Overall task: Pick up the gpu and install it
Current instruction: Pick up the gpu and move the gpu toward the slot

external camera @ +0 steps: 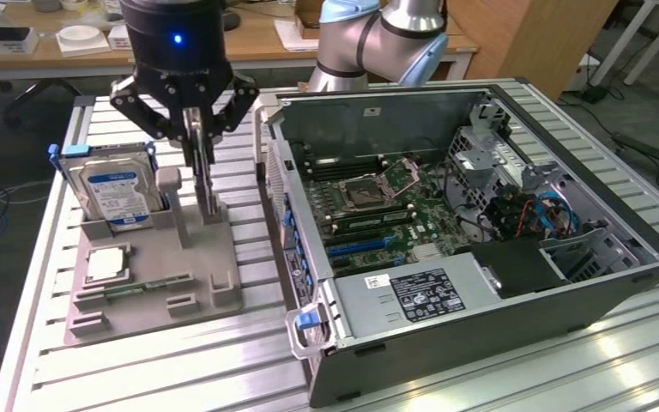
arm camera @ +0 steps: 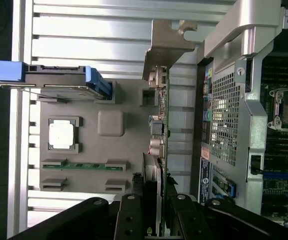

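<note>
Our pincer [external camera: 199,144] hangs straight down over the grey holder [external camera: 186,266] on the exterior view's left. Its two black fingers [arm camera: 132,212] are drawn partway together onto the graphics card [external camera: 207,187], one against each flat face, so we see it gripped near its upper edge. The card stands upright on its long edge, with its lower edge down among the holder's slot posts. We cannot tell whether it rests in the slot or is just clear of it. In the wrist view we see the card edge-on, with its silver bracket [arm camera: 166,42] at the end away from the fingers.

Beside the card, further to the exterior view's left, a hard drive [external camera: 112,184] with a blue label stands upright in the same holder. A square processor chip [external camera: 106,264] lies flat in a recess, and a green memory stick [external camera: 135,287] stands on its long edge near it.

Just beside the holder, on the exterior view's right, lies an open computer case [external camera: 604,283]. We can see its motherboard [external camera: 393,219], a processor socket [external camera: 373,190] and the labelled power supply [external camera: 415,296]. Holder and case both sit on a table of aluminium slats [external camera: 147,369]. Behind it we see a wooden desk [external camera: 261,43] and the arm's grey joints [external camera: 376,34].
</note>
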Robot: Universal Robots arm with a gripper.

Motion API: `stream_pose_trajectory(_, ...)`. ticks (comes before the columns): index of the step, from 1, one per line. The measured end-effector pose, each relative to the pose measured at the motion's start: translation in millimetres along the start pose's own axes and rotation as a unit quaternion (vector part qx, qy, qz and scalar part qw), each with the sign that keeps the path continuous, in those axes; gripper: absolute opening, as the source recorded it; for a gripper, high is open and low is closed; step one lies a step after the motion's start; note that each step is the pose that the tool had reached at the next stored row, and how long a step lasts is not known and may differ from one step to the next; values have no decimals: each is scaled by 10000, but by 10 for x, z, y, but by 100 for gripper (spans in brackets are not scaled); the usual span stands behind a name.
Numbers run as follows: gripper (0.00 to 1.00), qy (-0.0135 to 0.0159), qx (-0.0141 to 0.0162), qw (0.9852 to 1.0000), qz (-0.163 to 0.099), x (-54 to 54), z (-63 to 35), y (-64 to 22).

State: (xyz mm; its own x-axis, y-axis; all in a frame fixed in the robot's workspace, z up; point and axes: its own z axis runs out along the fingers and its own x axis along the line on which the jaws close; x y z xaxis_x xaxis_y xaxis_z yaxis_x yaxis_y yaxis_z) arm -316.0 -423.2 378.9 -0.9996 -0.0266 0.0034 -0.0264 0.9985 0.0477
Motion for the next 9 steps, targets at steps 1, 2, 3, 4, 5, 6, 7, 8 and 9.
stream_pose_trajectory(1, 27, 0, -1, 10000, 0, 0, -33, 2)
stream_pose_trajectory(2, 27, -1, -1, 10000, 0, 0, -67, 3)
stream_pose_trajectory(3, 27, -1, -2, 10000, 0, 0, -99, 5)
stream_pose_trajectory(4, 27, -1, -2, 10000, 0, 0, -132, 6)
stream_pose_trajectory(5, 27, -2, -3, 10000, -1, 1, -165, 8)
stream_pose_trajectory(6, 27, -2, -3, 10000, -1, 1, -195, 9)
stream_pose_trajectory(7, 27, -2, -4, 10000, -1, 1, -227, 11)
stream_pose_trajectory(8, 27, -3, -4, 10000, 0, 1, -258, 12)
stream_pose_trajectory(9, 27, -3, -4, 10000, 0, 1, -288, 14)
